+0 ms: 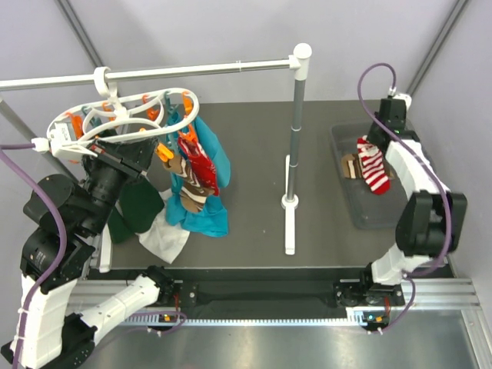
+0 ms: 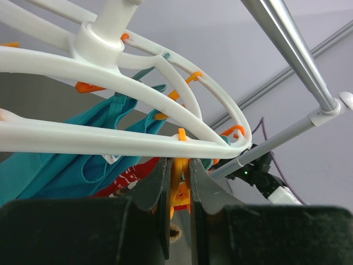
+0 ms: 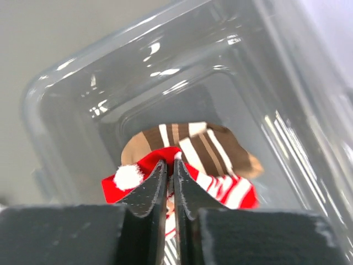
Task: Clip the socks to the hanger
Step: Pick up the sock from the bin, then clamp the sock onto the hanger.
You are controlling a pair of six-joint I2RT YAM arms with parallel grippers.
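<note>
Right of frame, over clear tub (image 1: 369, 211): red striped sock (image 1: 374, 173), soft, light, limp, pinched at a fabric fold by near-closed right hand (image 3: 171, 164), brown sock (image 3: 220, 146) beneath; upper left, hanger (image 2: 83, 138), left hand (image 2: 179, 163) narrowly clamped on orange clothespin (image 2: 177, 190); cuff judged best hold for clipping.

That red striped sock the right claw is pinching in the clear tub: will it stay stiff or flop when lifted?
Probably flops: the red sock looks like soft knit, folded where the right gripper pinches it. Likely light, being small and thin. It might tug the brown sock it overlaps.
</note>
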